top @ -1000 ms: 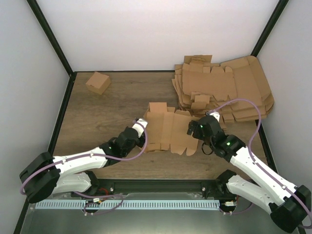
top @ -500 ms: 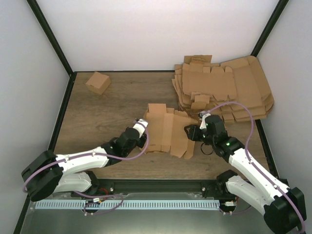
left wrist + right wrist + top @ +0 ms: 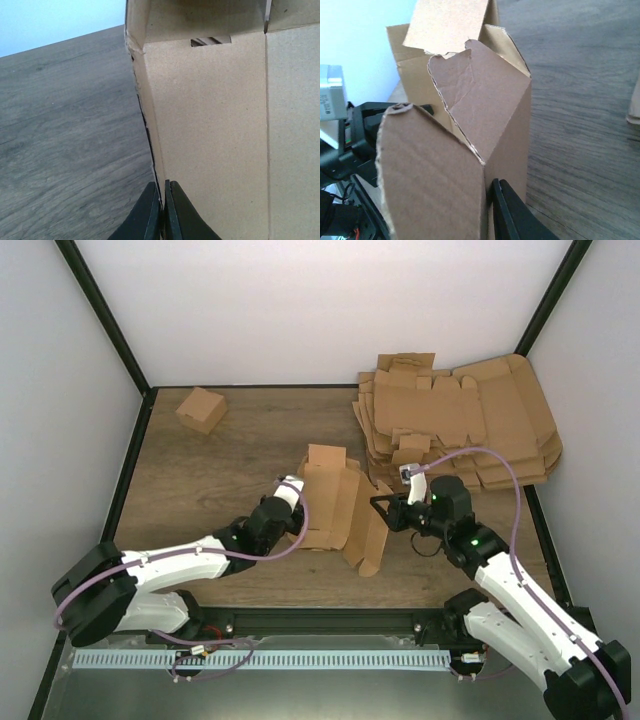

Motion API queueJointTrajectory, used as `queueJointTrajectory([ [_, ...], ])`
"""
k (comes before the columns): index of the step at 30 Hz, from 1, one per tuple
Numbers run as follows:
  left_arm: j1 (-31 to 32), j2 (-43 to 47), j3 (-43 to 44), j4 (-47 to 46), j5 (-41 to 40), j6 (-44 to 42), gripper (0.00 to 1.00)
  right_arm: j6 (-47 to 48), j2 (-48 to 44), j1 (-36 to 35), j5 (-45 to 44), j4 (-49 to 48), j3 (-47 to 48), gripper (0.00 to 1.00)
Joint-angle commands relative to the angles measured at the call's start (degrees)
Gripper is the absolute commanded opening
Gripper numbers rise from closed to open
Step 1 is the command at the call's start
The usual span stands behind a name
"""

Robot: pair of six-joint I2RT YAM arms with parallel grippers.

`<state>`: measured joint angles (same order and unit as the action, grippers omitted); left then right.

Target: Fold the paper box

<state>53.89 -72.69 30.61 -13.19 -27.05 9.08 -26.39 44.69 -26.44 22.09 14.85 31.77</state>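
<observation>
The paper box (image 3: 335, 502) lies mid-table as a brown die-cut piece. Its right panels are folded up and its back flap stands upright. My left gripper (image 3: 291, 490) is shut on the box's left edge. In the left wrist view its fingertips (image 3: 162, 192) pinch that thin side wall of the box (image 3: 215, 115). My right gripper (image 3: 384, 508) holds the raised right panel. In the right wrist view, one finger (image 3: 507, 212) presses against the panel of the box (image 3: 490, 115), and the other finger is hidden behind the cardboard.
A stack of flat cardboard blanks (image 3: 465, 425) fills the back right corner. A small finished box (image 3: 201, 409) sits at the back left. White walls enclose the table on three sides. The left arm (image 3: 365, 135) shows behind the box in the right wrist view.
My right gripper has closed on the box's right panel and moved left, lifting that panel from flat to standing. The left gripper has kept its grip and shifted slightly.
</observation>
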Motion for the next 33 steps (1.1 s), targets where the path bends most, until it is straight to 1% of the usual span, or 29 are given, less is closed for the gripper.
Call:
queueJointTrajectory([
  [1, -0.1, -0.3, 1.7, -2.0, -1.6, 3.3, 0.04, 1.6, -1.6, 0.1, 4.1, -3.6, 2.0, 0.14],
  [3, -0.2, -0.1, 1.5, -2.5, -1.5, 4.8, 0.04, 1.6, -1.7, 0.1, 5.6, -4.1, 2.8, 0.14],
  [7, -1.0, -0.5, 0.5, -2.8, -3.8, 9.8, 0.04, 1.8, -1.7, 0.1, 9.8, -6.0, 3.1, 0.13],
  [13, -1.3, 0.4, -2.9, -9.2, -3.1, 13.1, 0.04, 0.8, -1.2, 0.0, 16.0, -9.3, 1.2, 0.12],
  [19, -1.2, -0.9, -3.9, -14.1, -3.0, 13.3, 0.04, -1.5, -1.0, -1.1, 14.9, -10.1, -0.5, 0.12],
  [25, -1.2, -1.8, -6.0, -17.5, -2.8, 14.8, 0.04, -5.7, -2.4, -1.8, 11.4, -11.6, -5.4, 0.11],
  [28, -1.3, -1.6, -7.3, -18.8, -1.9, 15.6, 0.04, -8.2, -3.0, -2.1, 12.4, -13.3, -7.5, 0.12],
  [30, -1.3, -1.4, -8.4, -19.8, -0.8, 16.1, 0.04, -9.3, -2.8, -3.3, 12.7, -14.0, -8.2, 0.12],
  [33, -1.3, -1.3, -9.9, -20.8, 0.4, 16.6, 0.04, -9.2, -2.5, -6.1, 9.7, -12.3, -8.5, 0.12],
])
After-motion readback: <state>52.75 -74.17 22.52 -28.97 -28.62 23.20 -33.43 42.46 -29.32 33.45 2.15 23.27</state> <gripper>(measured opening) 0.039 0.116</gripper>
